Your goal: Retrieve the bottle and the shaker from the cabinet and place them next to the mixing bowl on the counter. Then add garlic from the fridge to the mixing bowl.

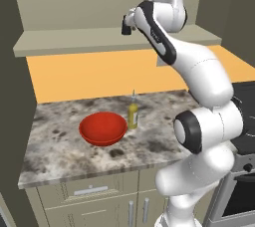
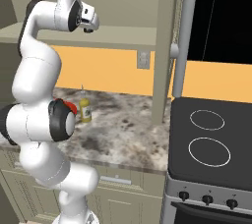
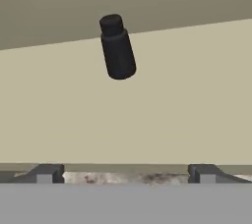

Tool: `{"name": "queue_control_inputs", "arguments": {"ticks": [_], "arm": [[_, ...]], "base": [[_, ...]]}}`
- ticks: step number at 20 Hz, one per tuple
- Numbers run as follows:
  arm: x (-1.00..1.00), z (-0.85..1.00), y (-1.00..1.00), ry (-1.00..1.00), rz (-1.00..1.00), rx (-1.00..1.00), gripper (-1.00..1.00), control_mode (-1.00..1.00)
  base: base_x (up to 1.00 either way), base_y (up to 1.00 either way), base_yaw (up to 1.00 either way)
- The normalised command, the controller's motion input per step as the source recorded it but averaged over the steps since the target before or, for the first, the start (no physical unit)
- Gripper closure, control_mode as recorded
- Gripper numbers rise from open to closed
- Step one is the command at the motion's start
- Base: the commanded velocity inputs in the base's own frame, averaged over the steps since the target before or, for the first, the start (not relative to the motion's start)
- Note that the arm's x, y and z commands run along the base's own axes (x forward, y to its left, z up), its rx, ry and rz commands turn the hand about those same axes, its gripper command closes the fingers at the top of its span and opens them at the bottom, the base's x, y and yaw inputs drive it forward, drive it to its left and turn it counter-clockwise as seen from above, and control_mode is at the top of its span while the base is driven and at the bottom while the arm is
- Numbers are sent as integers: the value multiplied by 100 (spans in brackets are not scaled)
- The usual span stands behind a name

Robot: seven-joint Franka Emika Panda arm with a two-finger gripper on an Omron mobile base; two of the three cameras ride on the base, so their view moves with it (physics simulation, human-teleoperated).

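Note:
The black shaker [image 3: 117, 47] stands on the cabinet's shelf [image 1: 74, 42] ahead of my gripper [image 3: 125, 174]. The gripper is open, its fingertips [image 3: 47, 173] wide apart with nothing between them, and it stops short of the shaker. From the base, the gripper [image 1: 127, 24] is raised to the front edge of the cabinet shelf [image 2: 123, 36], where the dark shaker shows. Down on the counter [image 1: 60, 146] the yellow bottle [image 1: 133, 114] stands upright, close to the right of the red mixing bowl [image 1: 103, 128]. The bottle [image 2: 85, 109] also shows beside the arm. The garlic and the fridge are out of view.
A black stovetop [image 2: 211, 139] with two ring burners adjoins the counter on the right, knobs along its front. A cabinet side panel [image 2: 165, 46] and a grey bar handle [image 2: 181, 46] rise between counter and stove. Drawers [image 1: 89, 189] sit under the counter.

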Motion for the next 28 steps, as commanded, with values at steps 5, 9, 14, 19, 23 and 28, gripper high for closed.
{"name": "queue_control_inputs", "arguments": {"ticks": [5,9,14,19,23,28], "arm": [[39,-10,17,0,0,-4,-100,-100],[20,-23,4,0,0,-3,-100,-100],[32,-4,0,0,0,-1,-100,-100],[46,0,0,0,0,0,-100,-100],[39,0,0,0,0,0,-100,-100],[37,0,0,0,0,0,-100,-100]], "base": [[0,0,0],[0,0,0],[0,0,0],[0,0,0],[0,0,0],[0,0,0]]}}
